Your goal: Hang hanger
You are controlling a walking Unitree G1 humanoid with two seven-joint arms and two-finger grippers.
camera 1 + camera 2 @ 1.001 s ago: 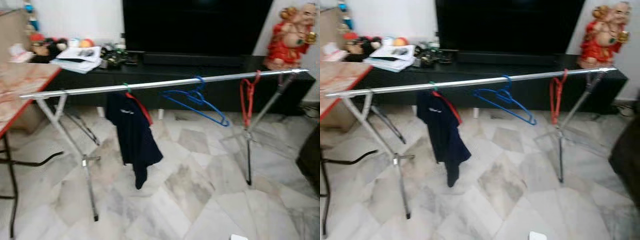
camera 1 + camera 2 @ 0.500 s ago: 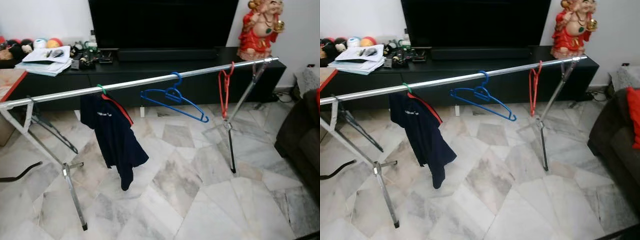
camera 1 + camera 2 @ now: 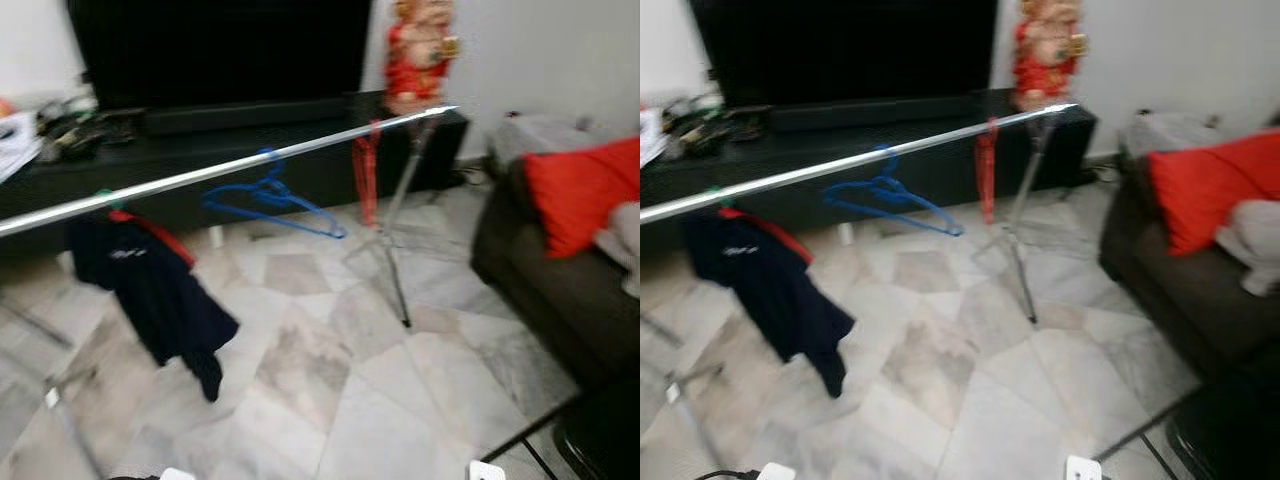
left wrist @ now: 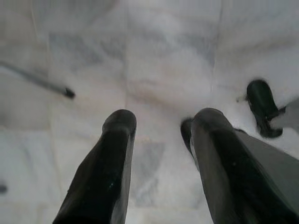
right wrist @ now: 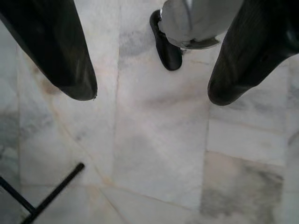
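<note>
A long silver rail [image 3: 250, 162] of a drying rack crosses the room on folding legs. On it hang a blue hanger [image 3: 268, 198], a red hanger [image 3: 366, 170] near its right end, and a dark navy shirt [image 3: 150, 295] on a green-hooked hanger at the left. My left gripper [image 4: 161, 126] points down at the marble floor, open and empty. My right gripper [image 5: 152, 91] also hangs over the floor, open with nothing between its fingers.
A black TV cabinet [image 3: 200, 135] with a dark screen stands behind the rack, a red figurine [image 3: 418, 50] on its right end. A dark sofa [image 3: 560, 290] with a red cushion [image 3: 580, 185] sits at the right. A black foot [image 5: 166, 44] and thin black bar [image 5: 51, 191] show below.
The camera has swung to the right: the rack and cabinet have shifted left in the picture and the sofa with its red cushion has come into view. The picture is blurrier.
</note>
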